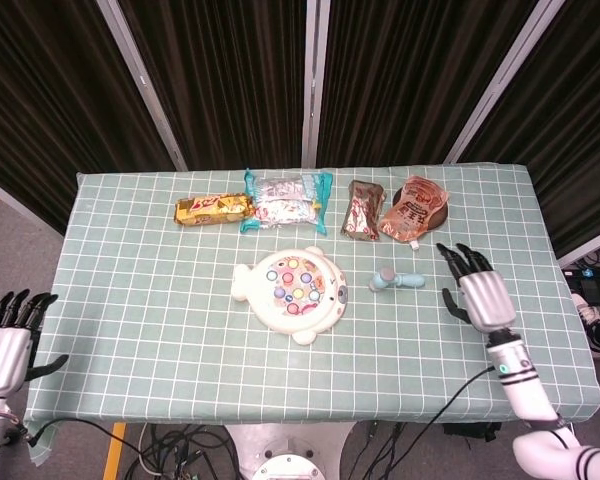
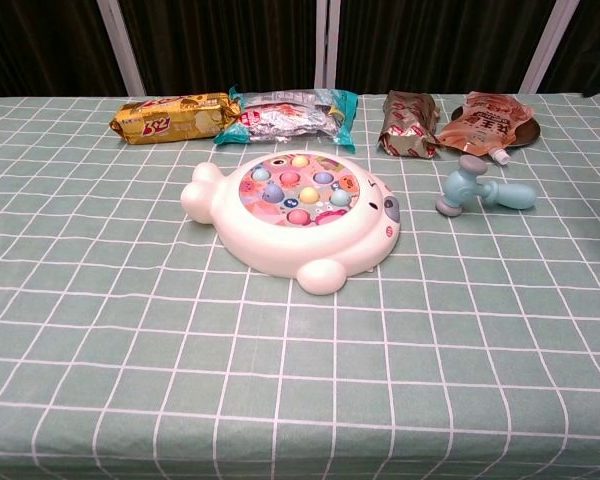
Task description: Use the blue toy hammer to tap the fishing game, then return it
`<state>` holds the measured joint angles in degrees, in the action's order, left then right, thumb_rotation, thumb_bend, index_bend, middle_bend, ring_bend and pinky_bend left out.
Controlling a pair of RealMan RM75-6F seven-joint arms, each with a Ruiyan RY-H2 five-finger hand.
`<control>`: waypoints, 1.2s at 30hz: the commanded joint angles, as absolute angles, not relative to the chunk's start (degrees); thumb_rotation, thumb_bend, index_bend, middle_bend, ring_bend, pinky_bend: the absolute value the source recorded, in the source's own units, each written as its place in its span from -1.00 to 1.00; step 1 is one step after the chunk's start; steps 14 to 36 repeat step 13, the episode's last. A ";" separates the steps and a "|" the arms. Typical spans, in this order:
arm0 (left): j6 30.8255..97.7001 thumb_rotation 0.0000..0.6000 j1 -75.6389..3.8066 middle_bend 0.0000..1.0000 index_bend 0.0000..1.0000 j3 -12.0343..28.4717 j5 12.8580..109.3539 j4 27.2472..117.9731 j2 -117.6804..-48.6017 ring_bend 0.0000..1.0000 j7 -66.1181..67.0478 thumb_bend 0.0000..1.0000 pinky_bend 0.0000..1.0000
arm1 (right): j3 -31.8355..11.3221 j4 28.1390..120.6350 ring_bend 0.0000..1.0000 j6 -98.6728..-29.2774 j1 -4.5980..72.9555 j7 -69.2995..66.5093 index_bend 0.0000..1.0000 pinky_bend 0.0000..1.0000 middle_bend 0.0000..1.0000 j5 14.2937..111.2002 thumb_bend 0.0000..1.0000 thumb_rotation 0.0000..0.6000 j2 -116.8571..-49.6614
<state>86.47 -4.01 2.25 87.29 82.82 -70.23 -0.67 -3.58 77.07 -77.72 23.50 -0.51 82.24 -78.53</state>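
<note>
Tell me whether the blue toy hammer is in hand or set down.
Set down: the blue toy hammer lies on its side on the table, apart from the open right robot hand.
</note>
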 commanded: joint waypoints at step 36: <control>86.61 1.00 -5.45 -0.72 -0.72 2.94 87.97 82.61 -71.89 -0.91 1.42 -1.00 -0.94 | 1.75 90.85 -0.93 -91.90 8.25 2.71 -0.98 -0.79 -0.69 87.15 -0.25 1.00 -68.32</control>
